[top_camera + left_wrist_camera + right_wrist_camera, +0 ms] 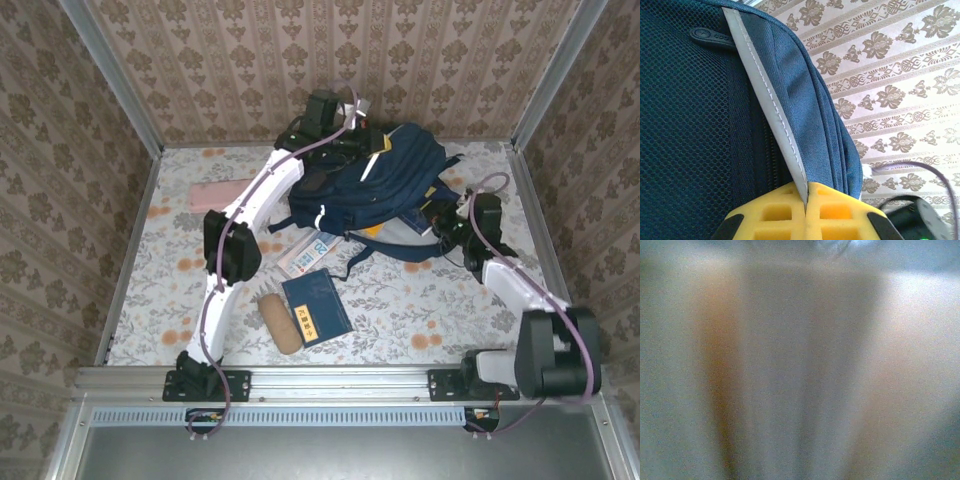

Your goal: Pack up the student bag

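Pinching the student bag (690,125) strip (771,107), left gripper (806,196) clenched; right gripper (437,217) hold seemingly untellable.

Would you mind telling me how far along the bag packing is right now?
Done: nothing visibly packed that I can confirm. In hand: the left fingers are shut on a grey strip of the student bag, while the right arm reaches to its right side. Left: the navy notebook, brown case, white booklet and pink item lie out on the table.

The left gripper (806,202), yellow jaws pressed together, pinches a light grey strip (771,102) of the navy student bag (690,130) before patterned wallpaper (900,75).
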### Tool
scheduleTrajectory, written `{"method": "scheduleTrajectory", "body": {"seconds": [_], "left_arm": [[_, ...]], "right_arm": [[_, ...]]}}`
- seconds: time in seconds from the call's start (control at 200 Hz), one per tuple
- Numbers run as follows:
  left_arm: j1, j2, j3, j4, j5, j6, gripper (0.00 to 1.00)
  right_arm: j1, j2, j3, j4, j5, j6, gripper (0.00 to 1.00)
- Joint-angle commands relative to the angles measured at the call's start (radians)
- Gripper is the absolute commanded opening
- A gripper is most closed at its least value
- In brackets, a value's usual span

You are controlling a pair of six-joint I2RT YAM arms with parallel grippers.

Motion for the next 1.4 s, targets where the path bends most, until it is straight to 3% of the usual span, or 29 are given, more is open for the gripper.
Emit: {"method": "scheduleTrajectory", "body": {"seconds": [0.0,0.17,0.415,0.485,0.575,0.7,0.905,1.165,1.285,1.395], "left_arm": [[0.016,-0.129,0.007,0.145,0.088,-0.042,0.0],[0.017,-0.137,-0.007,0.181,0.107,-0.072,0.0],[0.019,-0.147,-0.027,0.197,0.113,-0.083,0.0],[0.02,-0.147,-0.028,0.199,0.109,-0.083,0.0],[0.027,-0.138,-0.024,0.201,0.106,-0.084,0.0],[0.047,-0.124,-0.047,0.24,0.11,-0.124,0.0],[0.067,-0.105,-0.048,0.253,0.107,-0.136,0.0],[0.075,-0.092,-0.042,0.244,0.096,-0.127,0.0],[0.072,-0.085,-0.045,0.2,0.082,-0.087,0.0],[0.065,-0.068,-0.046,0.124,0.058,-0.029,0.0]], "right_arm": [[0.009,0.121,0.064,0.28,-0.114,0.086,0.0],[0.039,0.323,0.183,0.382,-0.088,0.109,0.0],[0.099,0.654,0.509,0.39,-0.109,0.147,0.0],[0.12,0.739,0.597,0.375,-0.118,0.164,0.12],[0.135,0.794,0.665,0.283,-0.078,0.117,0.5],[0.126,0.746,0.63,0.178,0.023,0.024,0.7],[0.1,0.62,0.585,-0.029,0.11,-0.134,0.78],[0.068,0.502,0.566,-0.279,0.215,-0.235,0.79],[0.066,0.387,0.498,-0.346,0.325,-0.264,0.76],[0.068,0.214,0.364,-0.365,0.498,-0.236,0.75]]}}
